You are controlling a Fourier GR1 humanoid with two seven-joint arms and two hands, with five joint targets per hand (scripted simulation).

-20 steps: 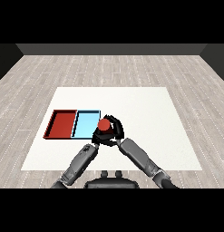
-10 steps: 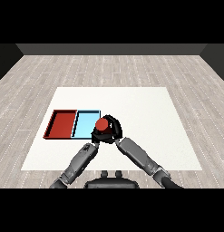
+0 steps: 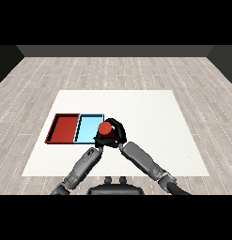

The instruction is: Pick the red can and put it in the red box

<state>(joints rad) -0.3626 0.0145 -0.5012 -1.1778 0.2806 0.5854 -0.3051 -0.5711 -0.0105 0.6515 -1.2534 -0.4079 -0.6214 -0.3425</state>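
There is only one view, from the robot's head, looking down and forward across the white bench (image 3: 150, 108), with wooden floor (image 3: 117, 70) beyond its far edge.

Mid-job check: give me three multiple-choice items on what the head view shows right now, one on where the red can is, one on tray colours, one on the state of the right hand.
1. Where is the red can?
A. In the red tray
B. At the light blue tray's right edge, in a hand
C. At the table's far right corner

2. Which tray lies farther left in the view?
A. Red tray
B. Light blue tray
C. A green tray

3. The right hand is:
A. Flat on the table
B. Out of view
C. Curled round the can

Answers: 1 B, the can sits beside the blue tray's right edge; 2 A, red is leftmost; 3 C, black fingers wrap the can.
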